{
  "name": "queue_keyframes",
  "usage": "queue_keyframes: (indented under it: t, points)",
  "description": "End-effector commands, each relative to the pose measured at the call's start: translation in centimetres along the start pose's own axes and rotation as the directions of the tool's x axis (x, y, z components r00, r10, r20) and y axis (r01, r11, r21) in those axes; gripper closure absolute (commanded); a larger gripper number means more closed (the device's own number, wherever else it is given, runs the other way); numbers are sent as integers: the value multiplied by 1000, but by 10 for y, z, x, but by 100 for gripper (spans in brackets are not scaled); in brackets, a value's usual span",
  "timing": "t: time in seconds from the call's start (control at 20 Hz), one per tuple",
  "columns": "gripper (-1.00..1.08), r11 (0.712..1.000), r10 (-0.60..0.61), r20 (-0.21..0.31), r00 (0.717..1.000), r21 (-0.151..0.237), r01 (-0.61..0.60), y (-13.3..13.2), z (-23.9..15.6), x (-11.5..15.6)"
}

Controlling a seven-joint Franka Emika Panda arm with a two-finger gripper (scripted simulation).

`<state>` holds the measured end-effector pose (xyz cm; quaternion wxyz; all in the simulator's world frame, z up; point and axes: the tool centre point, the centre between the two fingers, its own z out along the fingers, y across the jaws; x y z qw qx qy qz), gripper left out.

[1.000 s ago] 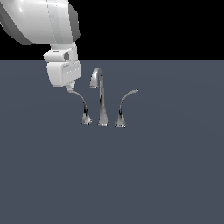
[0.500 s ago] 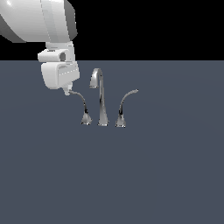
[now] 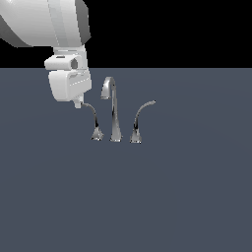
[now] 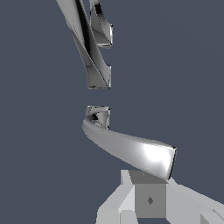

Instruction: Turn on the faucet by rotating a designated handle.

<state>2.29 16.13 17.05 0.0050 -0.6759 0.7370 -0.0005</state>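
The chrome faucet [image 3: 114, 113] stands on the dark grey surface, its tall hooked spout in the middle. The handle [image 3: 92, 119] is the slim lever on the exterior view's left, its thin tip arcing left and up. My gripper [image 3: 77, 104] hangs right at that tip, touching or almost touching it, with its fingers together and nothing between them. In the wrist view the handle [image 4: 131, 151] sweeps across just beyond my gripper [image 4: 148, 199], and the spout [image 4: 89, 48] lies farther off.
A second slim lever [image 3: 139, 119] arcs to the exterior view's right of the spout. The white arm and hand [image 3: 66, 81] fill the upper left. The flat grey surface [image 3: 147, 197] stretches all around the faucet.
The hand has shifted a little toward the exterior view's left, staying at the handle's tip. The handle shows no clear turn.
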Motion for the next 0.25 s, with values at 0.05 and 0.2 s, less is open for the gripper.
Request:
queue_keyframes:
  t: [0.05,0.2]
  points:
    - [108,1000,15,-6,1000,-5,-15,6,-1,22]
    - [108,1000,16,-7,1000,-7,-16,10,0,30]
